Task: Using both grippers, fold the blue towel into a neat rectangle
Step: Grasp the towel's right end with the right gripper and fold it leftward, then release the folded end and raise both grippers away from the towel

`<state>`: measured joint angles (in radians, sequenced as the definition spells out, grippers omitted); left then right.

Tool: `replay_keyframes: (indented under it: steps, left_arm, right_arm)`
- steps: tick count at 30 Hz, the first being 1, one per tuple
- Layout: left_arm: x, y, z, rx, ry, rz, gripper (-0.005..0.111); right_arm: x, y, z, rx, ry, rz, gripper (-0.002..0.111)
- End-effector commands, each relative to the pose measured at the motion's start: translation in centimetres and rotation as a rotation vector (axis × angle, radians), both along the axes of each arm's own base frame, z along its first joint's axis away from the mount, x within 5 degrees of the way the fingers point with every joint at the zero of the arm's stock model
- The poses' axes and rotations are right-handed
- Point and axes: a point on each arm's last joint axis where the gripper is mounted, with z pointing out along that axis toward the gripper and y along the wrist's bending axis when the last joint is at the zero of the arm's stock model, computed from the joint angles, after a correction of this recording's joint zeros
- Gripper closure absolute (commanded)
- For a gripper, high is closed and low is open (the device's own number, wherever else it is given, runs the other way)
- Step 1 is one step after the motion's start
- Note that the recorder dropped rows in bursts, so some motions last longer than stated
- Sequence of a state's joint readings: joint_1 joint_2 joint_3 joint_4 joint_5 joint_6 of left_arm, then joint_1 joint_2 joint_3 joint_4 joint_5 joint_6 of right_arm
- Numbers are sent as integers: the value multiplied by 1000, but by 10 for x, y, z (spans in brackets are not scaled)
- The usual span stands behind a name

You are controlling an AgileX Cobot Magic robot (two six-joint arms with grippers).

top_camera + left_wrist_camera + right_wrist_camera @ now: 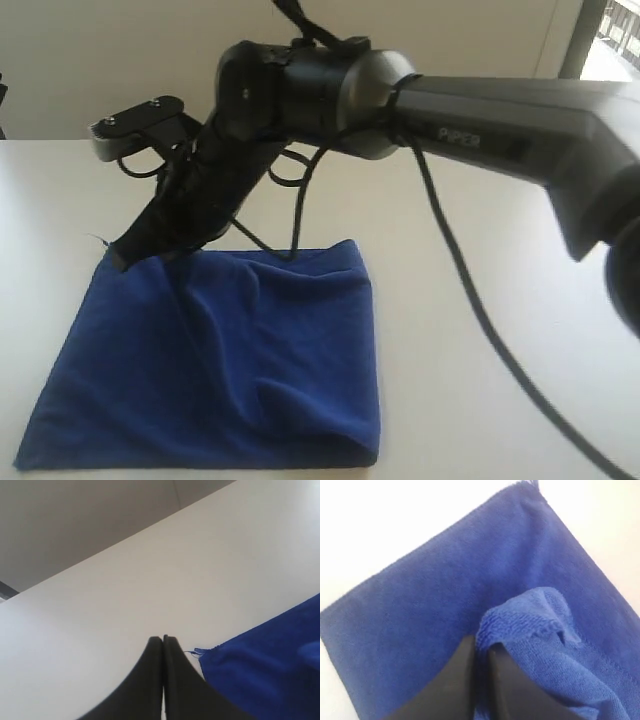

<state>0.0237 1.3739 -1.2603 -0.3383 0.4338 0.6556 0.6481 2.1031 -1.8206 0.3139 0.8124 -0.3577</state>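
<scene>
The blue towel (230,370) lies on the white table (430,380) as a rough square with a rounded right edge. My right gripper (125,258) reaches across from the right to the towel's far left corner and is shut on a lifted fold of it. The right wrist view shows that pinched fold (530,615) between the fingers of the right gripper (482,645), above a flat layer of the towel (420,605). My left gripper (163,638) is shut and empty over bare table, just beside the towel's (265,670) corner with the loose thread (192,652). The exterior view does not show it.
Black cables (480,330) hang from the right arm (500,130) and trail across the table to the right of the towel. A pale wall stands behind the table. Bare tabletop lies left of and beyond the towel.
</scene>
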Motion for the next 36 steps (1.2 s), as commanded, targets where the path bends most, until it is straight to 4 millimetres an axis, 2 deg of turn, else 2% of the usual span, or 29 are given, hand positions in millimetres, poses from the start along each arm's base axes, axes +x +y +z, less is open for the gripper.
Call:
replay_keyframes:
  steps: [1,9,19,21,23,24,25,26,27,29,30,31,32,33,34,36]
  left_arm:
    - [-3,1,0,-5,6,4,107]
    - [-3,1,0,3,5,4,107]
    - [-2,2,0,7,4,5,107]
    - [-2,2,-1,7,6,5,107]
    - [-2,2,-1,7,6,5,107]
    - [-1,2,-2,7,8,5,107]
    - [-1,2,-2,7,8,5,107]
    - [-1,2,-2,7,11,4,107]
    - [-1,2,-2,7,11,4,107]
    - [-1,2,-2,7,11,4,107]
    - [-1,2,-2,7,11,4,107]
    - [-1,2,-2,7,11,4,107]
    - [-1,1,-2,6,18,1,107]
    - [-2,1,-3,6,22,-1,107]
    - [-2,1,-3,6,31,-4,107]
    - [-3,1,-4,5,37,-7,107]
  right_arm:
    - [1,26,0,28,-23,39,102]
    - [14,54,-24,44,-38,60,102]
    - [14,84,-55,144,21,48,101]
    - [13,87,-65,149,42,46,93]
    - [14,88,-68,151,34,47,77]
    - [15,88,-67,158,31,43,67]
    - [15,88,-64,170,25,39,48]
    - [14,87,-58,166,17,46,38]
    - [13,85,-53,156,13,54,39]
    - [14,72,-26,109,-39,72,46]
    - [17,56,-8,46,-84,72,52]
    - [19,46,1,-3,-99,65,56]
    - [23,25,9,-117,-96,29,63]
    - [27,9,12,-190,-89,-2,70]
    - [32,-16,6,-279,-9,-44,81]
    - [36,-40,-6,-306,86,-83,92]
